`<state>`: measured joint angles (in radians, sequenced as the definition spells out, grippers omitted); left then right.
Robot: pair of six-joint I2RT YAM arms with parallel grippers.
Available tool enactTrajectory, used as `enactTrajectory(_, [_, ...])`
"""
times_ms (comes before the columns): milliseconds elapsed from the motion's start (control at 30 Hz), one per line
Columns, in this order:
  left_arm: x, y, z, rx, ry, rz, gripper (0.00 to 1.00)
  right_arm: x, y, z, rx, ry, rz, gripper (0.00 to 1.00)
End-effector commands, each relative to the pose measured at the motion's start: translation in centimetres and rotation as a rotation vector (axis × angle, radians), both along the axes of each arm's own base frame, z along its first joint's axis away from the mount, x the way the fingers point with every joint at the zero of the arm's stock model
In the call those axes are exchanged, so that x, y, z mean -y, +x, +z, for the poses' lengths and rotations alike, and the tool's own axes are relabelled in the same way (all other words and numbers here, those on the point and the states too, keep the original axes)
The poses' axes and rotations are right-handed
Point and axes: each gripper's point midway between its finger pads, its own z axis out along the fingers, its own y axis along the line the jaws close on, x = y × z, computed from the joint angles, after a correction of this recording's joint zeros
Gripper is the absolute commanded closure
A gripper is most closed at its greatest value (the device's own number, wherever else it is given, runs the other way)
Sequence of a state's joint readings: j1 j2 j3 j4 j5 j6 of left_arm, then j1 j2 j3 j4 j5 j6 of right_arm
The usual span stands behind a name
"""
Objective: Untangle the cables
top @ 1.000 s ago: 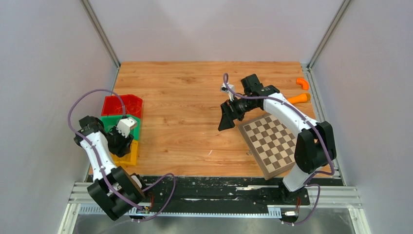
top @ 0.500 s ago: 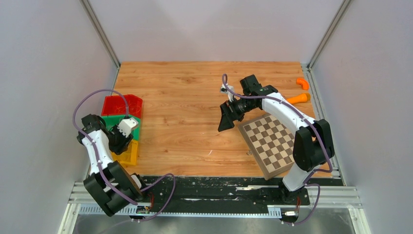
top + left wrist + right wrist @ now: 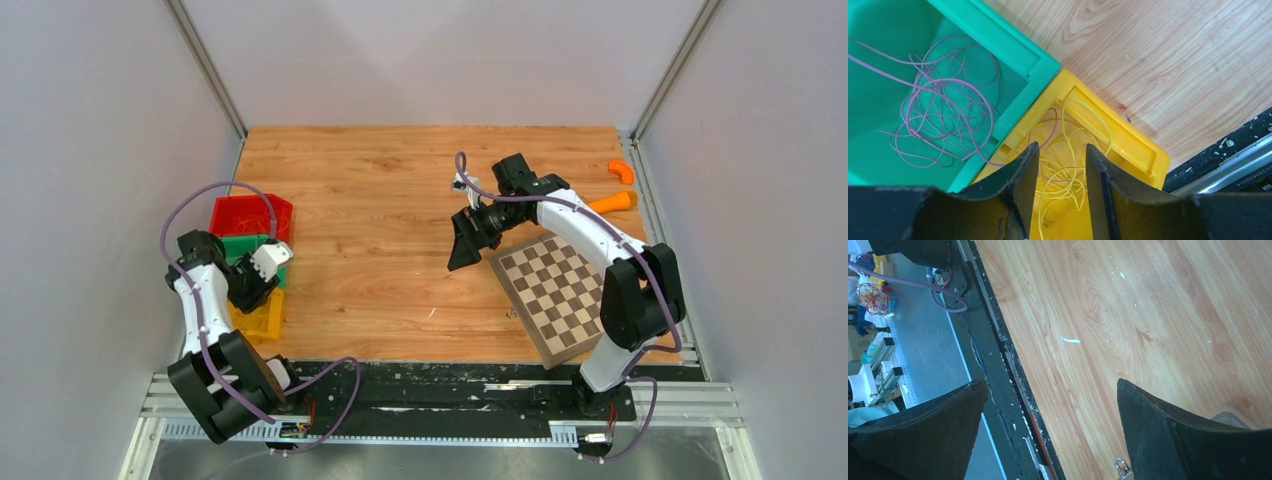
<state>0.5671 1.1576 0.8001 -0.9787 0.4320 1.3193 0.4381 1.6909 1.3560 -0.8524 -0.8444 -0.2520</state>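
The cables are thin strands lying in bins. A loose bundle of purple cables (image 3: 943,105) lies in the green bin (image 3: 1013,45). Yellow cables (image 3: 1068,165) are curled in the yellow bin (image 3: 1133,145), and one purple strand (image 3: 1051,137) crosses over into them. My left gripper (image 3: 1062,146) hovers over the yellow bin with its jaws partly open. The yellow loops show in the gap below and nothing is pinched. In the top view my left gripper (image 3: 252,288) is above the stacked bins. My right gripper (image 3: 462,245) stands wide open over bare wood, empty (image 3: 1052,382).
A red bin (image 3: 250,212) sits behind the green one at the table's left edge. A chessboard (image 3: 560,290) lies at the right, beside my right arm. Two orange pieces (image 3: 622,170) (image 3: 613,202) lie at the far right. The black front rail (image 3: 450,385) borders the table.
My left arm has swung slightly to the right and away from the base, over the bins. The right arm has not moved.
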Motion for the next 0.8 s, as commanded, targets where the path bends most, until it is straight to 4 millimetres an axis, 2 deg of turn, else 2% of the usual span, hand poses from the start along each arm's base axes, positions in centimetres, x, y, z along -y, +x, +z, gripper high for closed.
enactTrajectory(0, [1.2, 0.0, 0.8, 0.031, -0.017, -0.065, 0.53, -0.7, 0.4, 0.9, 0.016, 0.029, 0.016, 0.00])
enactTrajectory(300, [1.8, 0.2, 1.7, 0.034, -0.046, -0.093, 0.57, -0.7, 0.3, 0.7, 0.010, 0.028, 0.021, 0.00])
enactTrajectory(500, [-0.5, 1.2, 0.4, 0.033, 0.055, -0.095, 0.55, -0.8, 0.2, 0.6, 0.003, 0.031, 0.024, 0.00])
enactTrajectory(767, [-2.4, 1.8, -1.2, -0.011, 0.130, -0.134, 0.56, -0.8, 0.2, 0.6, 0.000, 0.028, 0.024, 0.00])
